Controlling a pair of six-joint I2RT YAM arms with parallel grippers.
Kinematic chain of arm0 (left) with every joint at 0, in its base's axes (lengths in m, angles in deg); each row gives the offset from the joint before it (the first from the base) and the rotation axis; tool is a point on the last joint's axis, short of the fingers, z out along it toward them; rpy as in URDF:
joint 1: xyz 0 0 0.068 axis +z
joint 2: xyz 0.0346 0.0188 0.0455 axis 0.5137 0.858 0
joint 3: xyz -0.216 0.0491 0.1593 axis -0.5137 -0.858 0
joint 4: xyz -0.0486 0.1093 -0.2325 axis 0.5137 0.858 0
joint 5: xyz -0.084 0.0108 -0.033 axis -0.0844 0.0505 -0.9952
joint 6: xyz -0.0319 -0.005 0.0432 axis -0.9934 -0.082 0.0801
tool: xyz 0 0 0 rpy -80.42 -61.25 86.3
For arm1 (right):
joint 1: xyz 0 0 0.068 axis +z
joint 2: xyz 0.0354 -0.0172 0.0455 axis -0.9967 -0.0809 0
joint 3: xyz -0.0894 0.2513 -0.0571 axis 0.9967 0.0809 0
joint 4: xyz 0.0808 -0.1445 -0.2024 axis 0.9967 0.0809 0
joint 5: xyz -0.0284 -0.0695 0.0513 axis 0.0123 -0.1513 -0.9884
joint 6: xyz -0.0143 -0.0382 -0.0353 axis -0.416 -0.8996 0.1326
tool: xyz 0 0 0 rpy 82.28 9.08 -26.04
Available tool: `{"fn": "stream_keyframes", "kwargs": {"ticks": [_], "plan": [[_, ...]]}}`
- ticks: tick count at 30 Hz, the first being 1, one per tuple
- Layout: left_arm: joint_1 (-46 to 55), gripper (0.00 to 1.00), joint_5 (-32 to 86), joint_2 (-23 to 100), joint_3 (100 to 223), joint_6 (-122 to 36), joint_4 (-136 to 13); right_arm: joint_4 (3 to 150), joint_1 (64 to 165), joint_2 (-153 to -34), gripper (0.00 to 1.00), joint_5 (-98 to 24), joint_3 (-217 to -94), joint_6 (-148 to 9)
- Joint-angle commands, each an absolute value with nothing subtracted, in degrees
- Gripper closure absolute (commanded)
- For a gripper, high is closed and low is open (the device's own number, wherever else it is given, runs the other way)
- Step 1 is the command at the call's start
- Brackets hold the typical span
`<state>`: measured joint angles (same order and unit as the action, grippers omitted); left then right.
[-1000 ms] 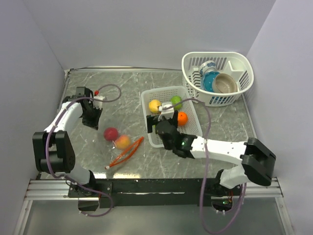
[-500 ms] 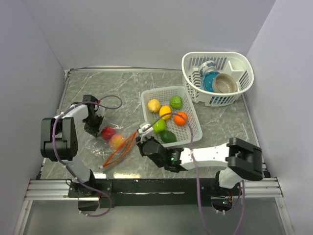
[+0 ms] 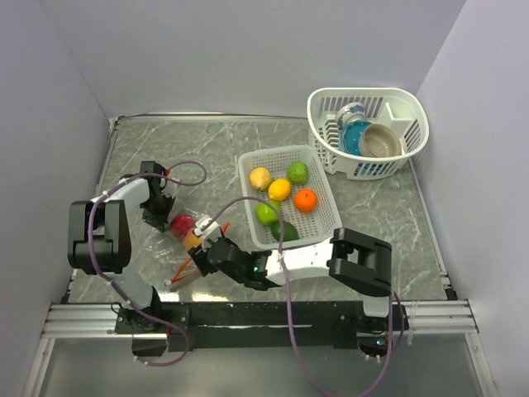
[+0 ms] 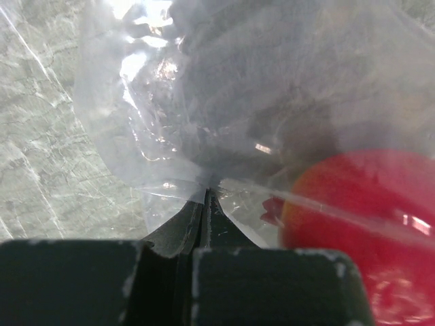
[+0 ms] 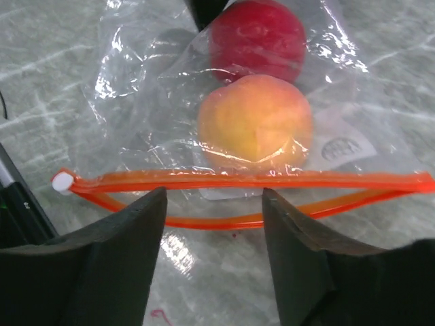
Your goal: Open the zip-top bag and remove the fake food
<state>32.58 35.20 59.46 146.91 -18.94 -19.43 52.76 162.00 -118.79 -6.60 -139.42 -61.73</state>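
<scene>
A clear, floppy plastic zip-top bag point(image 5: 136, 102) lies on the grey marbled table point(image 3: 207, 149), at the lower left of the overhead view. Its thin orange-red zip strip point(image 5: 238, 180) runs across the middle of the right wrist view, the two sides slightly parted. Inside the bag, a round peach plastic fruit point(image 5: 255, 125) sits just above the strip, touching a round red plastic fruit point(image 5: 258, 41) beyond it.

The left gripper point(image 4: 205, 197) has its fingers pressed together, pinching the bag's far clear edge beside the red fruit. The right gripper point(image 5: 214, 204) is at the mouth with its fingers spread wide and nothing held between them.

At the centre of the overhead view, a white slotted rectangular basket point(image 3: 242, 174) holds a yellow fruit point(image 3: 260, 178), an orange fruit point(image 3: 306, 199), a green fruit point(image 3: 297, 172) and others.
</scene>
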Motion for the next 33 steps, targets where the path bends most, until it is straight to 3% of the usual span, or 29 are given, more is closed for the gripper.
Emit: {"fn": "stream_keyframes", "kwargs": {"ticks": [1, 5, 7, 20, 27, 30, 33], "plan": [[32.49, 0.99, 35.32, 58.60, 146.94, -18.69, -21.19, 52.64, 162.27, -122.17, 0.23, -8.69, -143.76, -63.90], [32.41, 0.99, 35.32, 57.81, 147.38, -18.51, -20.58, 55.46, 162.26, -125.16, 0.12, -9.13, -147.10, -64.26], [32.41, 0.99, 35.32, 57.46, 147.38, -18.34, -20.40, 56.43, 162.18, -125.43, 0.12, -9.83, -147.11, -63.99], [32.41, 0.99, 35.32, 56.84, 146.94, -17.90, -20.05, 51.43, 162.27, -120.51, 0.26, -11.07, -138.25, -62.41], [32.40, 0.99, 35.32, 56.58, 146.94, -17.81, -19.69, 50.81, 162.26, -122.00, 0.17, -8.00, -139.54, -62.85], [32.41, 0.99, 35.32, 56.66, 147.12, -17.90, -19.43, 51.41, 162.00, -124.45, 0.00, -6.68, -143.93, -63.81], [32.41, 0.99, 35.32, 56.84, 147.47, -17.98, -18.90, 51.86, 161.83, -127.35, 0.00, -4.83, -149.38, -65.13]]}}
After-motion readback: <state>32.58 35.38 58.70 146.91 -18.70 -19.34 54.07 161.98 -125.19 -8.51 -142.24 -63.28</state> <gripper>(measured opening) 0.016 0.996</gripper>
